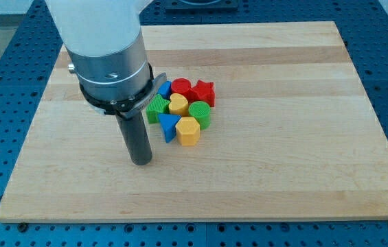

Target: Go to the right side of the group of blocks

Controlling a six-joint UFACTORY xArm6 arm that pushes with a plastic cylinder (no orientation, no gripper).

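Observation:
A tight group of blocks lies near the middle of the wooden board (283,137). It holds a red cylinder (181,88), a red star (204,91), a small blue block (165,88), a green star-like block (157,108), a yellow heart (178,104), a green cylinder (200,112), a blue triangle (169,125) and a yellow hexagon (188,131). My tip (141,161) rests on the board to the lower left of the group, a short gap from the blue triangle.
The arm's white and grey body (108,55) rises over the board's upper left and hides part of it. A blue perforated table (1,82) surrounds the board on all sides.

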